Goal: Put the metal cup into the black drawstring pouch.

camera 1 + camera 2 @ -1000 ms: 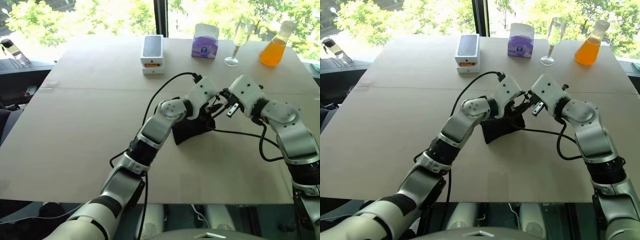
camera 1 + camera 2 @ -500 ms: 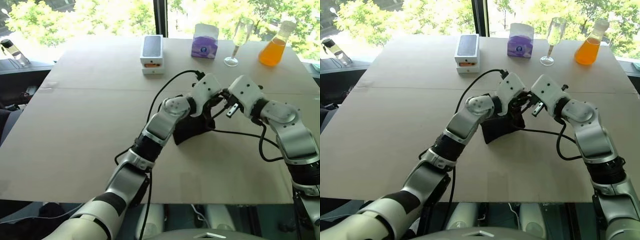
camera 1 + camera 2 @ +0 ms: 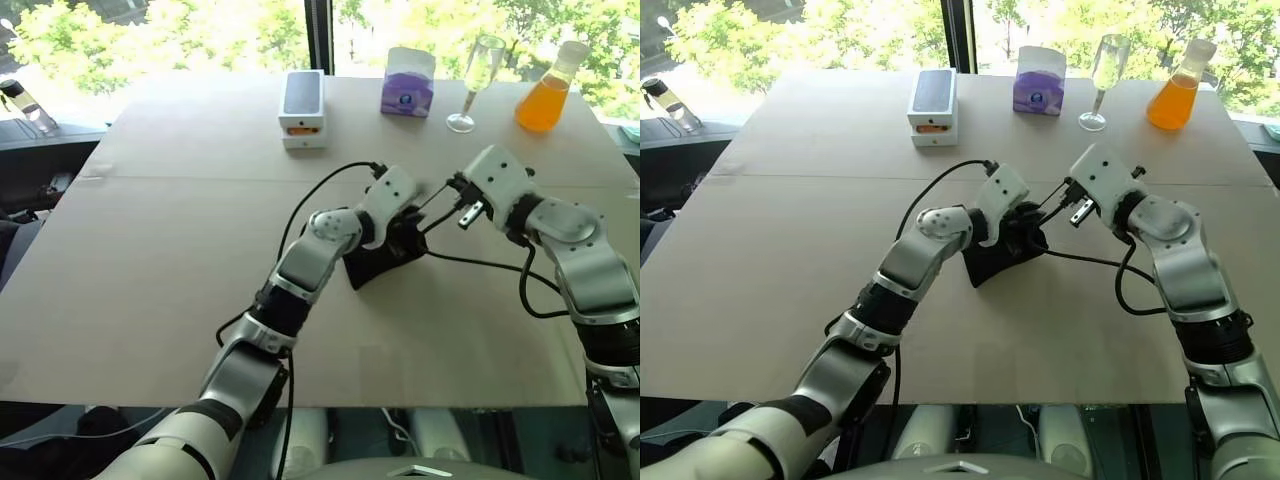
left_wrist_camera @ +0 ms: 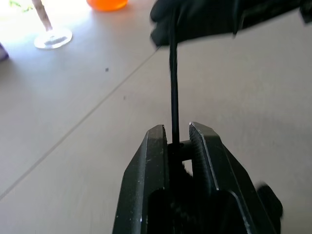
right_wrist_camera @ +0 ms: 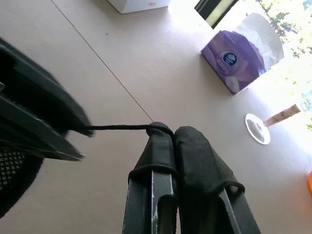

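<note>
1. Left eye view: the black drawstring pouch lies at mid-frame on the table, its long axis running from lower left up to the right, mouth toward the grippers.
2. Its upper end is hidden behind the left gripper, so the mouth is hard to make out; the metal cup cannot be made out.
3. It looks matte black, soft and crumpled.
4. Left wrist view: the left gripper's fingers stand narrow, the thin cord running between them.
5. Right wrist view: the right gripper is pressed closed on the same taut cord.
</note>
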